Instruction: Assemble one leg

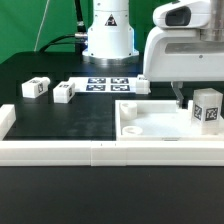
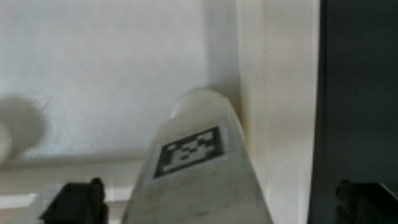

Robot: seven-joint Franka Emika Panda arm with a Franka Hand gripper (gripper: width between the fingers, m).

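Note:
A leg (image 1: 207, 108), a small white block with a square tag, stands upright at the right end of the large white panel (image 1: 150, 128). My gripper (image 1: 198, 98) hangs over it, jaws open. In the wrist view the leg (image 2: 192, 165) sits between the two dark fingertips (image 2: 75, 202) with a gap on each side, so neither pad touches it. The panel (image 2: 107, 70) fills the wrist view behind the leg. Three more legs lie on the black table: two at the exterior view's left (image 1: 35, 88) (image 1: 65, 93) and one behind the panel (image 1: 143, 85).
The marker board (image 1: 108, 84) lies in front of the robot base. Long white border rails run along the front (image 1: 100, 152) and the left (image 1: 5, 125) of the table. The panel has a raised round post (image 1: 130, 110) near each left corner.

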